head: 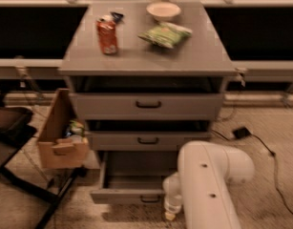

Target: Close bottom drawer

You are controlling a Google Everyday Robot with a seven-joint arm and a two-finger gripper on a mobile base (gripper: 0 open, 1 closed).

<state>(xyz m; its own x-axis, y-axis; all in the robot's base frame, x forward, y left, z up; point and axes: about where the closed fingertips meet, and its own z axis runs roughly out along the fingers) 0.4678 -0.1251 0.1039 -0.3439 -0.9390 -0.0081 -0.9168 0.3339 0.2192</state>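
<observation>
The bottom drawer (127, 195) is found pulled out at lower centre. The pincer (171, 214) is positioned at its front; its state cannot be told. If pushed off-centre, the drawer could be skewed and jammed.

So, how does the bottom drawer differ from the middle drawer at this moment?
The bottom drawer is pulled far out, its tray open to view; the middle drawer shows only its flat front. The gripper hangs at the bottom drawer's front, right of its handle, and is well below the middle drawer. Both are grey with a small black handle.
</observation>
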